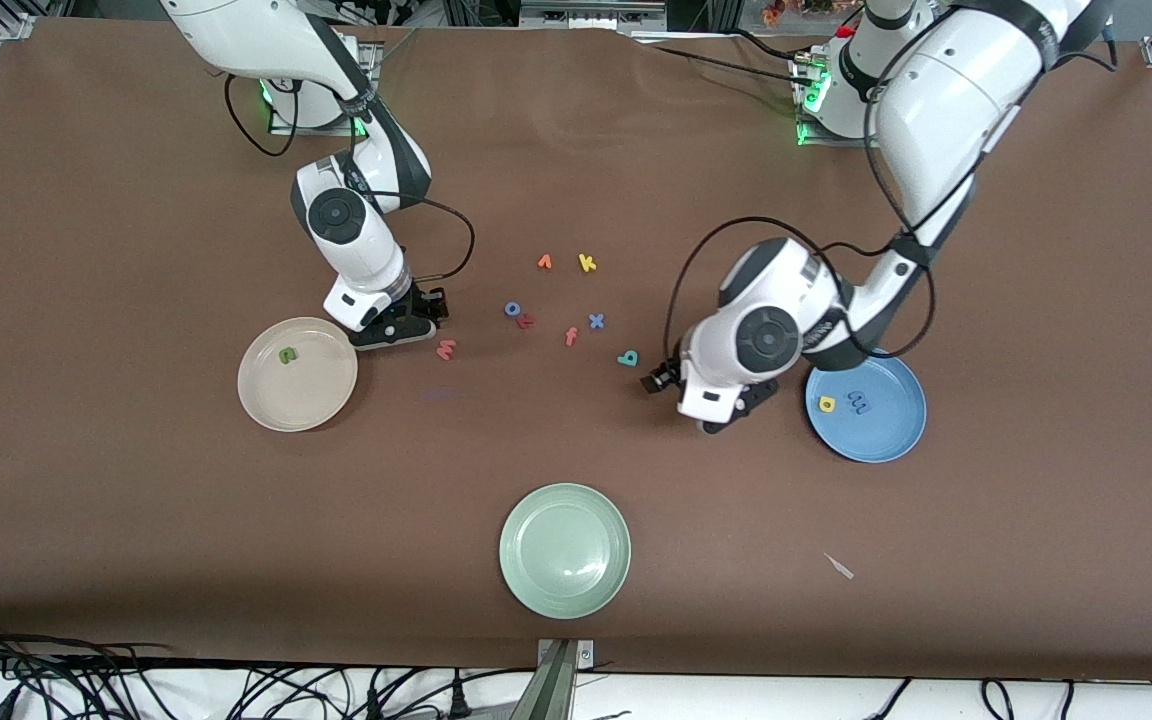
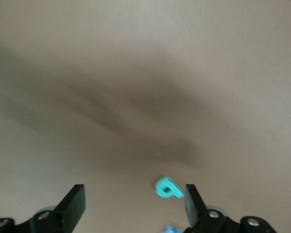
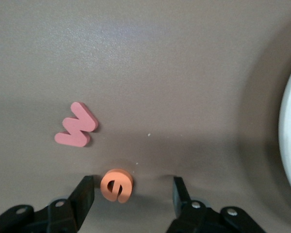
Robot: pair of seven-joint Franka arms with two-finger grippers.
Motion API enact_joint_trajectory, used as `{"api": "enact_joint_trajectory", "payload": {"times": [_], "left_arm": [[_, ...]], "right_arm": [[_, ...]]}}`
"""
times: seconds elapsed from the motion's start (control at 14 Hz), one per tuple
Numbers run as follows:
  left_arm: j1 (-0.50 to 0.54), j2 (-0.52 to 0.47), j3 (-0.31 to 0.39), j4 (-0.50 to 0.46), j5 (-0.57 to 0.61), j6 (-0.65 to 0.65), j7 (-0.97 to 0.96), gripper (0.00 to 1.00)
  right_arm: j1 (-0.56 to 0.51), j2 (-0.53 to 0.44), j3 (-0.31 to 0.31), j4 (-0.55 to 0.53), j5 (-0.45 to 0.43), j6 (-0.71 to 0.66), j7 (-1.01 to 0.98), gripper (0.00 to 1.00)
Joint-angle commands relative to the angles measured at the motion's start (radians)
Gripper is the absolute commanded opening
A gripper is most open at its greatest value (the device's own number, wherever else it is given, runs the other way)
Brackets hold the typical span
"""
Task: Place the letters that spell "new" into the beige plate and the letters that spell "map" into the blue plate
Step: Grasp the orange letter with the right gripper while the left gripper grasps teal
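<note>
The beige plate [image 1: 321, 400] lies toward the right arm's end of the table, with the green n [image 1: 287, 355] in it. Beside it my right gripper [image 1: 433, 308] [image 3: 132, 187] is low and open, and the orange e [image 3: 117, 185] lies on the table between its fingers. The pinkish w [image 1: 446, 349] [image 3: 76, 131] lies close by. The blue plate [image 1: 891, 435] holds the yellow p [image 1: 827, 404] and the blue m [image 1: 857, 402]. My left gripper [image 1: 658, 382] [image 2: 134, 194] is open, above the teal a [image 1: 628, 358] [image 2: 167, 188], which shows between its fingers, close to one of them.
A pale green plate [image 1: 565, 590] sits nearest the front camera. Loose letters lie mid-table: orange v-like [image 1: 544, 262], yellow k [image 1: 587, 263], blue x [image 1: 596, 321], reddish f [image 1: 571, 337], a blue round one [image 1: 513, 309], a red one [image 1: 526, 321]. A small scrap [image 1: 839, 566] lies nearer the camera.
</note>
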Motion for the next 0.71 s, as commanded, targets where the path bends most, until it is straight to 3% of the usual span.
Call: {"api": "enact_joint_trajectory", "payload": {"times": [0.0, 0.28, 0.64], "left_arm": [[-0.037, 0.021, 0.016, 0.002, -0.022, 0.039, -0.132, 0.83], [-0.096, 0.056, 0.042, 0.002, -0.010, 0.106, -0.254, 0.78], [-0.159, 0.075, 0.103, 0.002, -0.010, 0.139, -0.276, 0.63]], "right_arm": [[0.001, -0.017, 0.002, -0.027, -0.016, 0.019, 0.014, 0.74], [0.001, -0.017, 0.004, -0.035, -0.016, 0.021, 0.042, 0.69], [0.002, -0.015, 0.007, -0.035, -0.016, 0.028, 0.043, 0.45]]}}
